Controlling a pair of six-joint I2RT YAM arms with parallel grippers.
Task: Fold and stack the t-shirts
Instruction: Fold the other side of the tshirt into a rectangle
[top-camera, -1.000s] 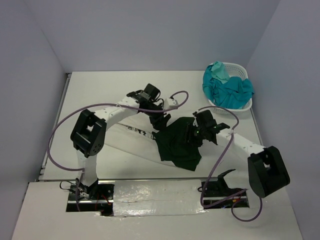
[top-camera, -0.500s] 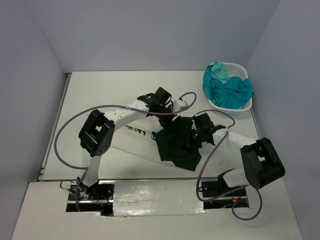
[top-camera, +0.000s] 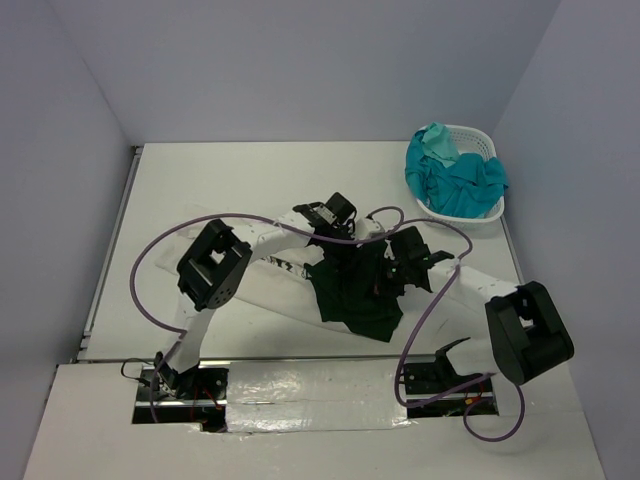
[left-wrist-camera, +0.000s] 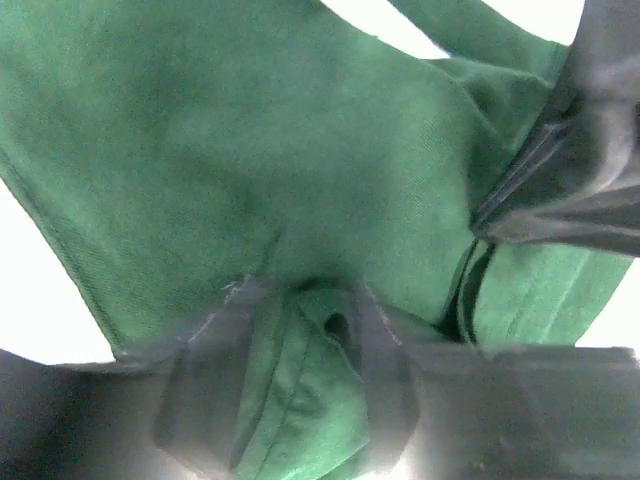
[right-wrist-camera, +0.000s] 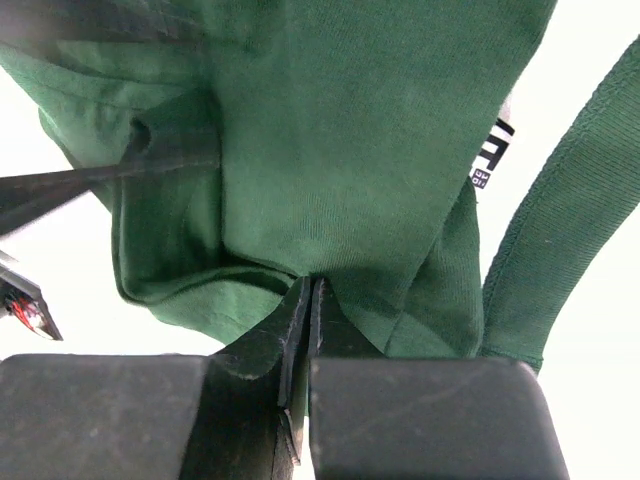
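Observation:
The dark green t-shirt (top-camera: 355, 295) lies crumpled at mid-table, partly over the white t-shirt with dark print (top-camera: 268, 268). My right gripper (right-wrist-camera: 308, 285) is shut, pinching a gathered fold of the dark green t-shirt (right-wrist-camera: 340, 150) at its tips; in the top view it (top-camera: 386, 274) sits on the shirt's right side. My left gripper (left-wrist-camera: 305, 305) presses down into the green cloth (left-wrist-camera: 250, 130), its blurred fingers (left-wrist-camera: 215, 370) apart with a loose fold bunched between them. From above, it (top-camera: 345, 252) is at the shirt's upper edge, close to the right one.
A white lattice basket (top-camera: 487, 139) stands at the back right, holding a teal t-shirt (top-camera: 462, 182) and a pale mint one (top-camera: 436, 140). Purple cables (top-camera: 150, 260) loop beside both arms. Walls close in the table on the left, back and right.
My right gripper has closed on the green cloth. The left arm has swung right and down until its gripper sits on the green shirt, next to the right gripper.

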